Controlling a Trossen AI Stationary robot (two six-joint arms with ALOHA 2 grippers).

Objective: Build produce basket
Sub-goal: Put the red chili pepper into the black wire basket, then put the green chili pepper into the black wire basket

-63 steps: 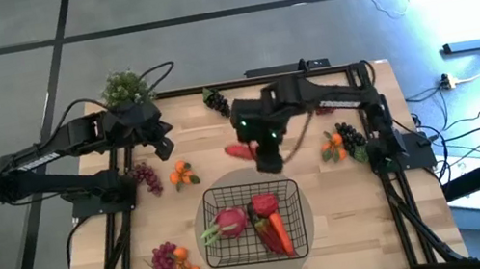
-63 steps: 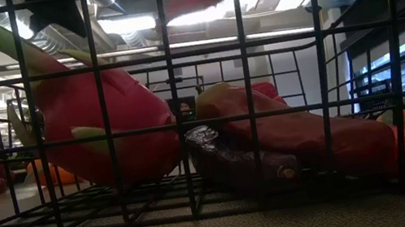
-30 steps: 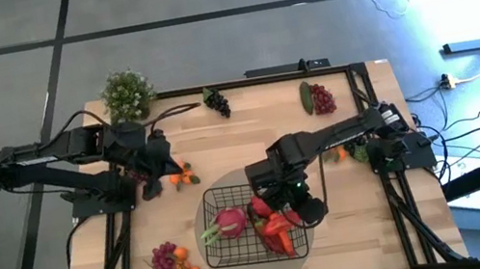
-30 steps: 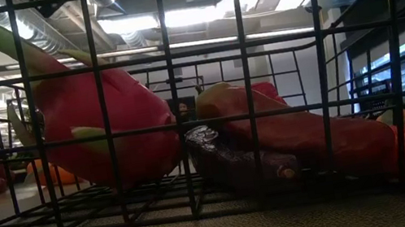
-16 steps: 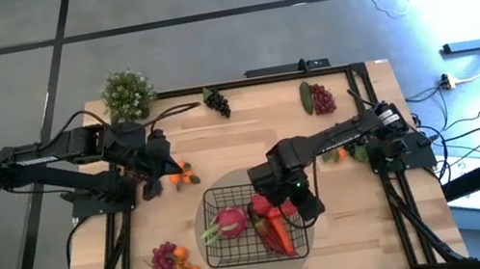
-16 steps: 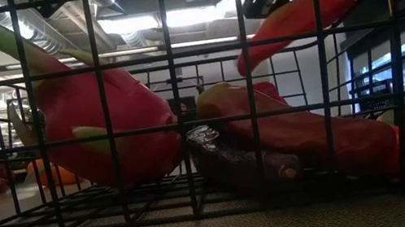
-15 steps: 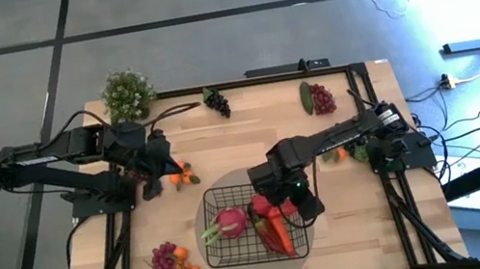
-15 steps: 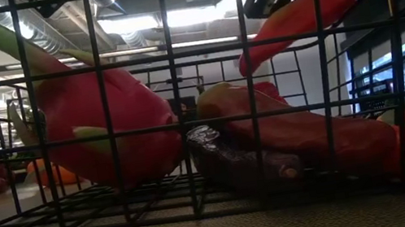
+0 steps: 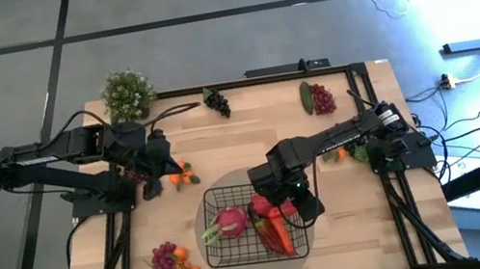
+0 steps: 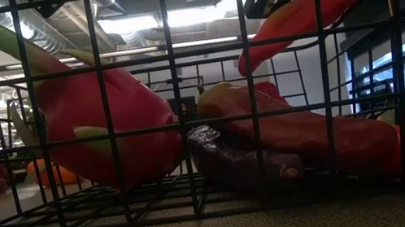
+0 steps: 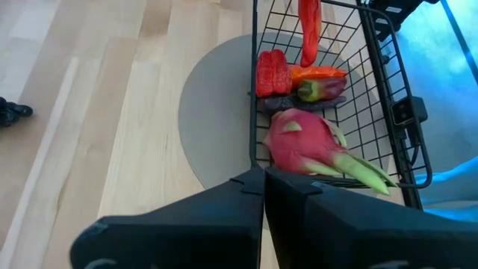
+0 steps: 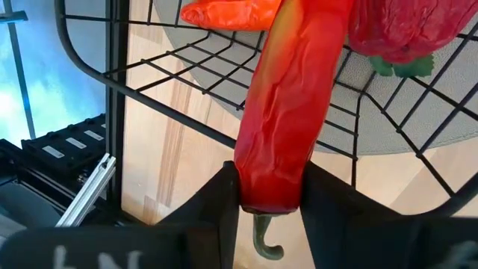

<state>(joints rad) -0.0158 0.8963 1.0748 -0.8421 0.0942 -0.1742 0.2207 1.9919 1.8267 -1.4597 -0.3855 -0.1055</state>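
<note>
Right gripper (image 9: 289, 206) is hanging over the basket's (image 9: 214, 197) right half, jaws gripping a long red chili pepper (image 12: 287, 112) near its green stem end. The pepper is pointing down and inward, tip above the pile, not yet resting on anything in the low view (image 10: 294, 20). Held by the stem end this way, the long body can likely slide in among the other pieces rather than bridge the rim.

Basket is sitting on a grey round mat (image 9: 206, 253) at the near-centre of the tabletop (image 9: 257, 122). Already inside it: pink dragon fruit (image 9: 230, 222) on the left side, red bell pepper (image 11: 272, 72), carrot (image 11: 317, 73) and dark eggplant (image 10: 235, 161) bunched to the right of it.

Left gripper (image 9: 161, 157) is waiting well left of the basket, jaws closed and holding nothing visible, beside the oranges (image 9: 182, 174).

Still outside the basket: black grapes (image 9: 217, 102) far behind it, cucumber (image 9: 306, 97) and red grapes (image 9: 323, 99) behind and to its right, a mixed cluster (image 9: 170, 263) just left of it. The potted plant (image 9: 125, 93) is standing at the far left corner.
</note>
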